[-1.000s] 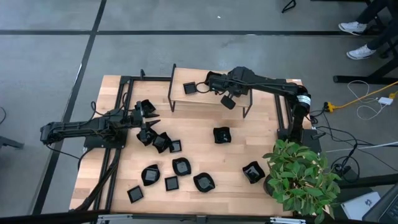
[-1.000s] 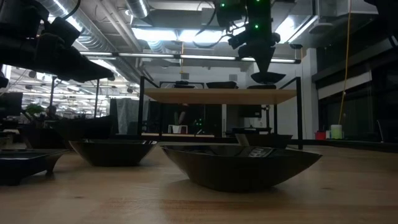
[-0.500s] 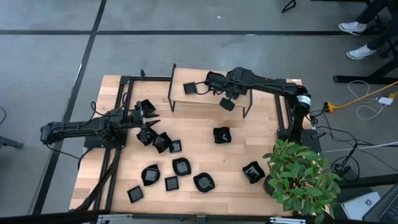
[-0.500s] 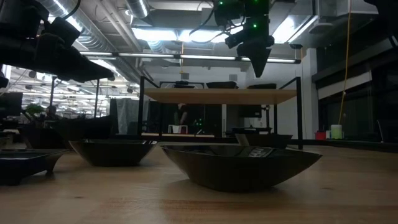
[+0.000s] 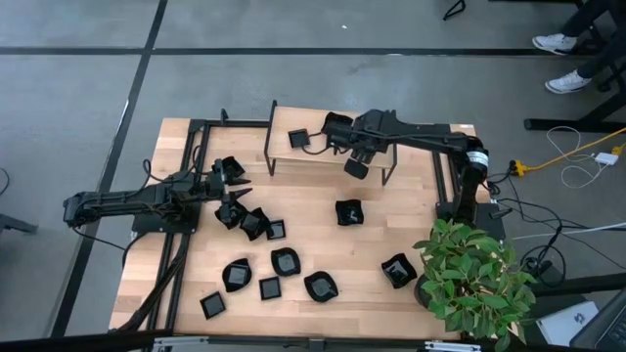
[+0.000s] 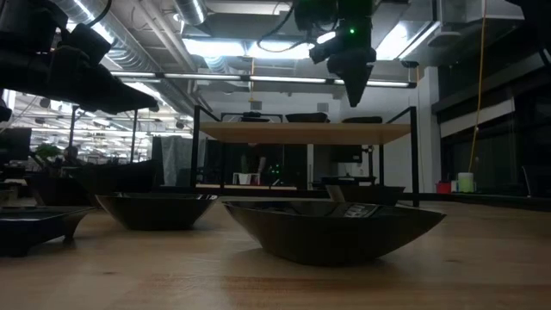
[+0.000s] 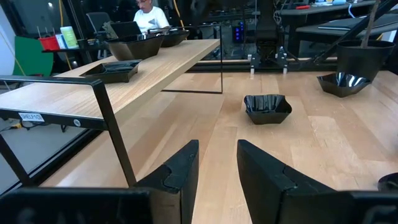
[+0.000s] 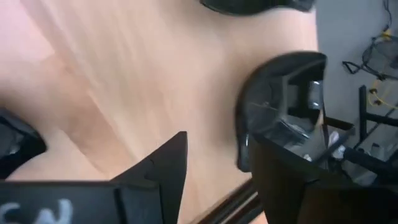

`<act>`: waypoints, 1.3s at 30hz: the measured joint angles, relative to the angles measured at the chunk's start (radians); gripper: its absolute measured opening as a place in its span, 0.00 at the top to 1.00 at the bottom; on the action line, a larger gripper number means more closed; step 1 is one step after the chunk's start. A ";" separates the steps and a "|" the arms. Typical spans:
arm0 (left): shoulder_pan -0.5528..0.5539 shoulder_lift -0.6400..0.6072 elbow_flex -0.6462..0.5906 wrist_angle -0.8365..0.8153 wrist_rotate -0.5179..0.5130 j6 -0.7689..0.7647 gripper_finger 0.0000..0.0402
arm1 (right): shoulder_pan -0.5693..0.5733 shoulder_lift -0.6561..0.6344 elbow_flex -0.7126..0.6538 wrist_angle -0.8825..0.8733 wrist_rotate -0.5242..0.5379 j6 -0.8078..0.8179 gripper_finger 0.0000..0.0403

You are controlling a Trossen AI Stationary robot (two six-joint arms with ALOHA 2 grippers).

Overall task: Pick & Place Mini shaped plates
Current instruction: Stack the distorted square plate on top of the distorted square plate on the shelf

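Observation:
Several glossy black mini shaped plates lie on the table, among them one [image 5: 349,211] in the middle and a cluster [image 5: 249,220] at the left. A wooden shelf [image 5: 318,156] at the far side carries three more [image 6: 252,115] [image 6: 307,117] [image 6: 362,119]. My right gripper [image 6: 351,90] hangs open just above the rightmost shelf plate [image 8: 283,106], which rests flat on the board beside one finger. My left gripper [image 7: 217,158] stands open and level near the table's left side, above the cluster, with nothing between its fingers.
The shelf's black metal frame [image 5: 272,137] stands around the board. A potted green plant [image 5: 474,279] fills the table's near right corner. More plates [image 5: 285,261] [image 5: 321,286] [image 5: 398,271] are scattered along the near half. Bare wood lies between the shelf and the middle plate.
My right gripper has opened and let go of the plate it held above the shelf. The plate has dropped onto the board near the shelf's right end and sits flat there. The gripper has stayed above it and rolled a little.

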 joint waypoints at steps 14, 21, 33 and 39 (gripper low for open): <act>0.000 0.000 0.000 0.000 0.000 0.000 0.74 | 0.129 0.000 0.000 0.028 -0.165 -0.003 0.60; 0.000 0.000 0.000 0.000 0.000 0.000 0.74 | 0.225 0.000 0.000 0.052 -0.181 0.008 0.60; 0.000 0.000 0.000 0.000 0.000 0.000 0.74 | 0.337 0.001 0.000 0.066 -0.181 0.038 0.60; 0.000 0.000 0.000 0.000 0.000 0.000 0.74 | 0.371 0.001 0.000 0.087 -0.188 -0.058 0.60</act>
